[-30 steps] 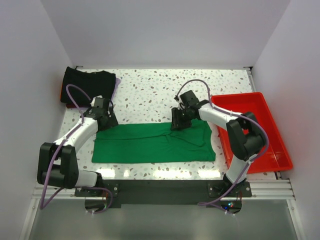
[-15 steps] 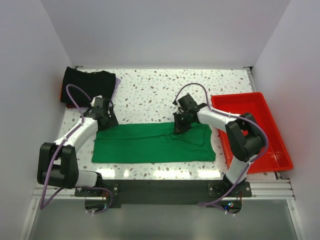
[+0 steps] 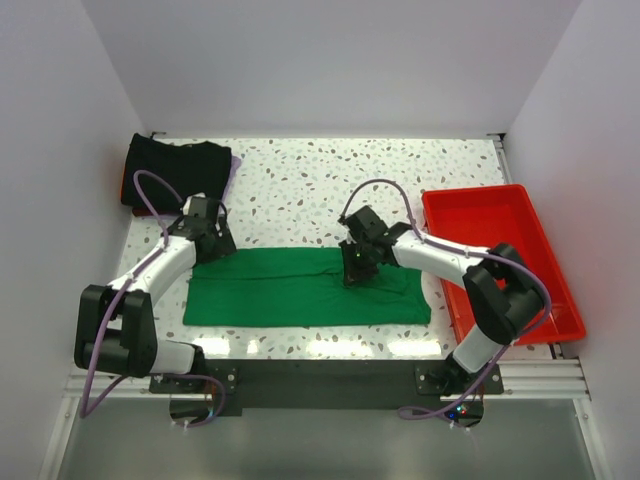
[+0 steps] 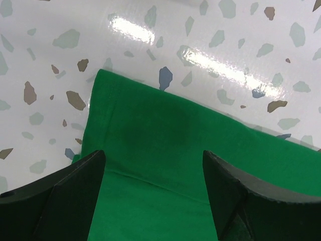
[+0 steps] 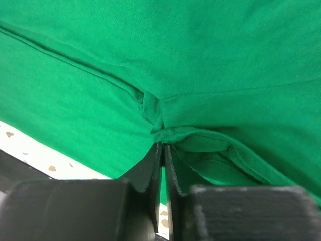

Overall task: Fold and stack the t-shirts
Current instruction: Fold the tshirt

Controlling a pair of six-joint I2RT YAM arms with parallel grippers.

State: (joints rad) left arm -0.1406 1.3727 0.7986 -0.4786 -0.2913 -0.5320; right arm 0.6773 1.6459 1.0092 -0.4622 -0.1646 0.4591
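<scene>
Across the near half of the speckled table I see the green t-shirt lying flat as a long folded band, with the black t-shirts heaped in the far left corner and the red tray off to the right. Through the right wrist camera, the right gripper has its jaws pressed together on a small bunched ridge of green cloth, about midway between the band's far and near edges and right of its middle. The left gripper hangs over the shirt's far left corner with its fingers spread wide, holding nothing.
</scene>
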